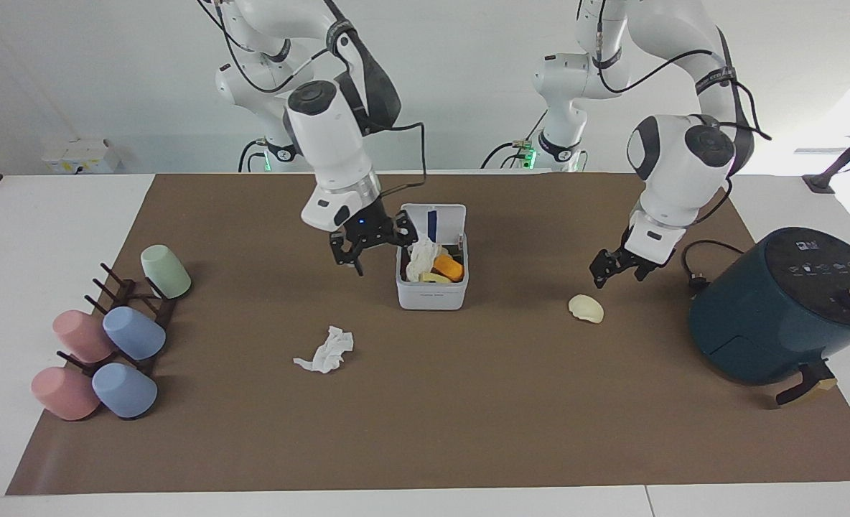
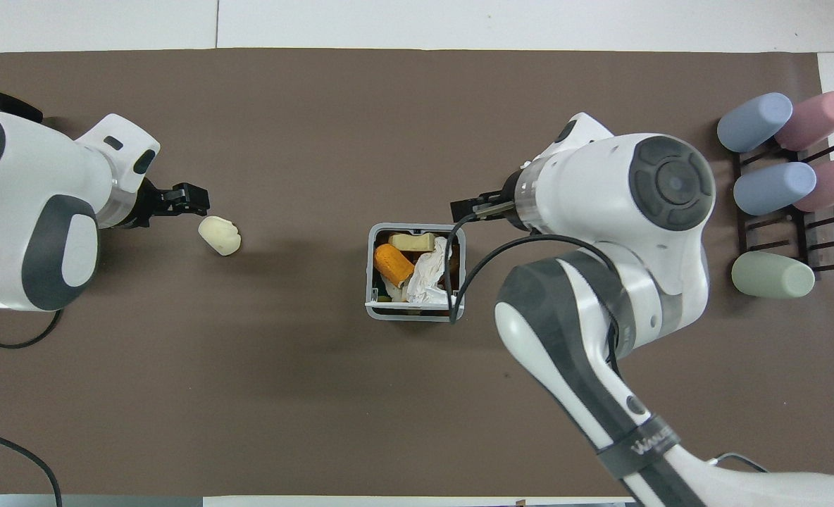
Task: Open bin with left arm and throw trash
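Observation:
The white bin (image 1: 431,296) stands mid-mat with its lid up; it also shows in the overhead view (image 2: 370,278). One white tissue wad (image 1: 421,260) lies in it on orange and yellow scraps. My right gripper (image 1: 367,248) is open and empty, raised beside the bin toward the right arm's end of the table. A second tissue wad (image 1: 324,350) lies on the mat farther from the robots; the right arm hides it in the overhead view. My left gripper (image 1: 615,267) is open, well above the mat next to the cream-yellow lump (image 1: 586,309), not touching it.
A dark teal air fryer (image 1: 777,301) with a black cable (image 1: 698,269) stands at the left arm's end. A rack of pastel cups (image 1: 109,337) sits at the right arm's end. Open mat lies between the bin and the lump.

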### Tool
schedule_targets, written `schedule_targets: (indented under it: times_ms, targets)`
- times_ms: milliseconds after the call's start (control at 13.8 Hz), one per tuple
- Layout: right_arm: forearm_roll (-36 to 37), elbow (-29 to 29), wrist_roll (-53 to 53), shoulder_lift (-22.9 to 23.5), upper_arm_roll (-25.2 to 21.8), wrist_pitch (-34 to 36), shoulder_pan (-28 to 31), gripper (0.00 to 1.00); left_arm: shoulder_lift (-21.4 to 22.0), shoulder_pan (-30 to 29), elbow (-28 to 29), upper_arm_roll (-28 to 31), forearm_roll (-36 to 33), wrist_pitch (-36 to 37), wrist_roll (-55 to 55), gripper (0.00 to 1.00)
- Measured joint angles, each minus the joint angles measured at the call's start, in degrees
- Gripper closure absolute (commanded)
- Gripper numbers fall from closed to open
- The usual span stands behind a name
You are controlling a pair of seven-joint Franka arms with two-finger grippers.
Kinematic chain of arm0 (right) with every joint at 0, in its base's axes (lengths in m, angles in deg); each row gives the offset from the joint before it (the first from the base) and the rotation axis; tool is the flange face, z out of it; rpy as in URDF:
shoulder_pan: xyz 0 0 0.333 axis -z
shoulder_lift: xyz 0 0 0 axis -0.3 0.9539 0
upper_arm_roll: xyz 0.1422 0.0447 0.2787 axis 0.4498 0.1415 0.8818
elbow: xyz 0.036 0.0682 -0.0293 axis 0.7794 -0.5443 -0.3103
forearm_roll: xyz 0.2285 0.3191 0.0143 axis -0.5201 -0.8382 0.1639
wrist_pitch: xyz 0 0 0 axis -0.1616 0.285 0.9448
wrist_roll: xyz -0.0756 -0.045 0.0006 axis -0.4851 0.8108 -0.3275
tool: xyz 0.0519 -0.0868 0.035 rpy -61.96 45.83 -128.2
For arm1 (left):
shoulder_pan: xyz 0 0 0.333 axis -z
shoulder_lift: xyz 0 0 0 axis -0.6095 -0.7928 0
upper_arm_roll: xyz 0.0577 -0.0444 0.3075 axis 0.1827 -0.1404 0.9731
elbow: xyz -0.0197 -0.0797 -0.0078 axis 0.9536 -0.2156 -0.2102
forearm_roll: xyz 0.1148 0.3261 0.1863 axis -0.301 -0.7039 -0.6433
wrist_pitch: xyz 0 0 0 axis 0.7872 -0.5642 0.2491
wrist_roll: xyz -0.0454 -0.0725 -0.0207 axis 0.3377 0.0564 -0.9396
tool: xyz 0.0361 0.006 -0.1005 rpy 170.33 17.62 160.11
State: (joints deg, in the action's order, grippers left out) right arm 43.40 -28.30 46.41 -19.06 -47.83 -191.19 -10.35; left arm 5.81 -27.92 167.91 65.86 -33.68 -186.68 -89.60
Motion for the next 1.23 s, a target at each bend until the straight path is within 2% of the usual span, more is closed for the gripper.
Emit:
schedule_targets:
  times_ms: [217, 289, 361, 578, 794, 939, 1083, 1228]
  targets:
    - [0.0, -1.3, 6.2, 3.0, -0.1, -5.9, 5.0, 0.0, -2.8, 0.6, 4.6, 0.0, 0.0, -8.9, -0.5, 0.34]
    - [0.0, -1.5, 8.4, 4.9, -0.1, -8.8, 5.3, 0.0, -3.3, 0.6, 6.5, 0.0, 0.0, -11.9, -0.5, 0.59]
    - [0.1, -1.6, 11.6, 7.1, -0.1, -12.2, 5.4, 0.0, -3.8, 0.7, 8.1, 0.0, 0.0, -13.7, -0.5, 1.0]
    - [0.1, -1.6, 23.2, 13.1, -0.1, -21.0, 6.1, 0.0, -3.9, 1.3, 9.2, -0.1, 0.0, -14.6, -0.6, 1.0]
    - [0.1, -1.5, 29.3, 15.1, -0.1, -23.7, 7.3, 0.0, -2.6, 1.7, 8.7, -0.1, 0.0, -13.6, -0.9, 1.0]
    - [0.0, -1.6, 30.2, 15.3, -0.1, -23.7, 7.5, 0.0, -0.3, 2.5, 6.5, -0.1, 0.0, -8.8, -1.5, 1.0]
    - [-1.7, -1.8, 30.4, 15.8, 0.0, -23.8, 7.7, 0.0, 1.8, 4.6, 1.0, -0.3, 0.0, -0.2, -4.6, 1.0]
    - [-4.5, -2.4, 31.9, 16.1, 0.0, -23.9, 7.8, 0.0, 2.5, 7.9, -4.6, -0.5, 0.6, 5.3, -9.4, 1.0]
